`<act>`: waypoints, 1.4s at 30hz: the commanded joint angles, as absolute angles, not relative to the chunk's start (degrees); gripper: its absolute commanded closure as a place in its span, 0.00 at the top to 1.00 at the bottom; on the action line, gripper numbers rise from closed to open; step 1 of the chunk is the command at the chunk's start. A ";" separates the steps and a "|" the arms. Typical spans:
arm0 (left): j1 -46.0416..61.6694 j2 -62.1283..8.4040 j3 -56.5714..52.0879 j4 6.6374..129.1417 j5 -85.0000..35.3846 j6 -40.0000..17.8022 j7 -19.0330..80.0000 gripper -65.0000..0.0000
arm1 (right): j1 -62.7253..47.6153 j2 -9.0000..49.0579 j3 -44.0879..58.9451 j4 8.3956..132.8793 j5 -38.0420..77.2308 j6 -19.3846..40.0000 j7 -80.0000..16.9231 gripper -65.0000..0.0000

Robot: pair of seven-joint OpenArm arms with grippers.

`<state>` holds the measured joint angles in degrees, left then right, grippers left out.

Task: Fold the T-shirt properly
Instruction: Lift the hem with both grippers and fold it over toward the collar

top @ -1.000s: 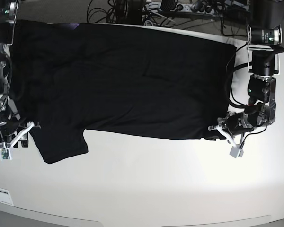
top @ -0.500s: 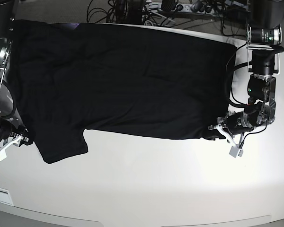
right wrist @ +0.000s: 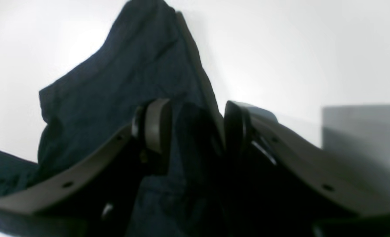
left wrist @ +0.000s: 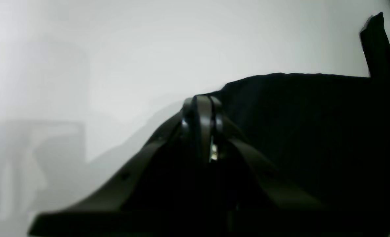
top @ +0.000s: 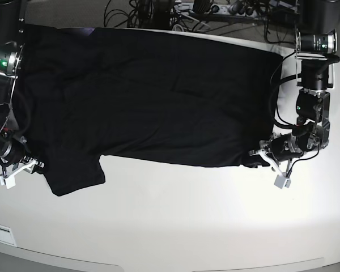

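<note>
Base view: the T-shirt [top: 153, 96] lay flat across the bench [top: 175, 221], hem at 3 o'clock.
Left claw [top: 259, 154]: clenched on the hem corner.
Right claw [right wrist: 195, 128]: parted, straddling the sleeve edge.
Tip: I'd clamp before lifting, both corners together.

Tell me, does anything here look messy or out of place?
Nothing much. The black T-shirt lies spread on the white table, only lightly wrinkled. Its near sleeve sticks out from the lower edge, which is normal before folding.

White table [top: 175, 215]; tangled cables [top: 158, 14] behind far edge.
</note>
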<state>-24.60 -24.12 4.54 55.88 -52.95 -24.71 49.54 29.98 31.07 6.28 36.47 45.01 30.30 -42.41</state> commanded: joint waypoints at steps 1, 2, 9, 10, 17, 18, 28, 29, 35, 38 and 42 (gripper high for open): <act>-24.77 -24.77 4.80 55.86 -50.02 -24.03 52.88 0.00 | 30.74 31.57 6.39 36.99 44.86 30.92 -43.79 0.44; -24.77 -24.75 4.80 55.86 -50.02 -24.05 52.86 0.00 | 30.63 31.48 6.37 36.99 45.89 32.16 -44.21 0.44; -24.80 -24.77 4.82 55.86 -50.02 -24.05 52.82 0.00 | 31.48 31.51 6.39 37.01 57.39 39.51 -51.66 0.18; -24.77 -24.77 4.80 55.86 -50.02 -24.05 52.82 0.00 | 31.66 31.53 6.39 37.08 57.47 39.46 -52.23 0.03; -24.86 -24.75 4.82 55.88 -50.00 -32.60 52.75 0.00 | 32.84 31.92 6.37 40.47 57.43 40.00 -52.75 0.00; -24.95 -24.77 4.80 55.88 -49.98 -35.11 52.75 0.00 | 32.86 32.03 6.37 41.78 57.41 40.00 -53.12 0.00; -25.06 -24.77 4.82 61.69 -49.60 -40.00 53.36 0.00 | 19.46 35.64 6.37 68.88 57.45 40.00 -55.53 0.00; -24.91 -24.77 4.82 62.89 -49.67 -40.00 53.69 0.00 | 16.97 36.03 6.37 72.18 57.47 40.00 -55.51 0.00; -20.78 -25.45 4.82 75.26 -50.30 -40.00 54.08 0.00 | 3.60 39.68 6.48 90.76 56.99 40.00 -54.70 0.00; -16.99 -27.18 4.86 81.65 -50.46 -40.00 54.08 0.00 | -1.02 42.02 7.38 97.91 57.01 40.00 -54.72 0.00; -12.12 -30.57 4.86 87.83 -50.72 -40.00 54.04 0.00 | -5.67 44.58 10.13 103.79 57.04 40.00 -55.66 0.00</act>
